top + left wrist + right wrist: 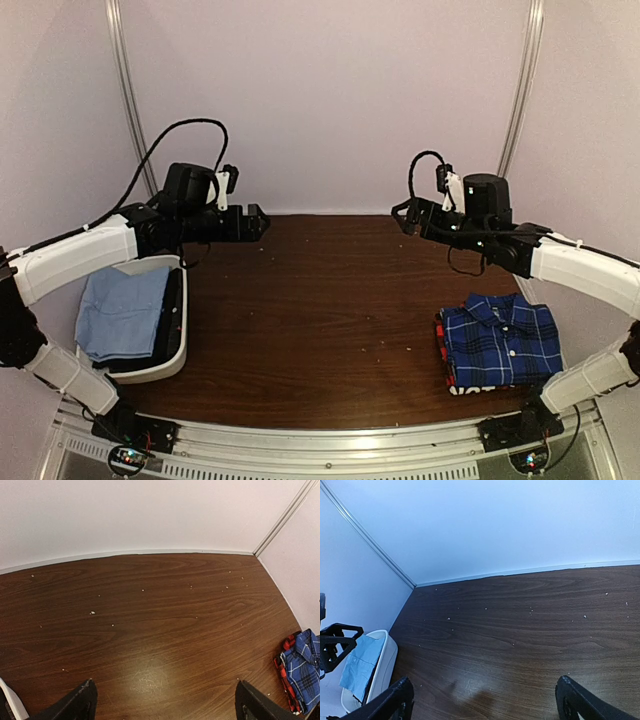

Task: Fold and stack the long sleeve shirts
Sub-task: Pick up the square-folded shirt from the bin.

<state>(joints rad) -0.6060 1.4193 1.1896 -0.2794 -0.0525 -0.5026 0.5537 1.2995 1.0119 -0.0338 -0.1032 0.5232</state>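
Left pincer [260, 220] and right pincer [399, 214] hang wide open, empty, mid-frame. Plaid shirt [500, 340] lies folded atop red shirt [441, 347], lower right. Blue shirt [120, 310] sits in bin [168, 366], lower left; likely next, lift it out to fold.

A red and black shirt [441, 345] lay almost wholly hidden under the blue plaid shirt [502, 342], with only its edge showing. In the left wrist view both shirts ran off the right edge. Just below the left arm [80, 255] showed the far rim of the white bin [160, 368], and the light blue shirt [122, 312] hid its left rim. Pale specks [92, 612] on the table [330, 320] were too small to identify. The left gripper [164, 681] and right gripper [485, 678] showed only fingertips, cut off at the bottom edge of each wrist view.
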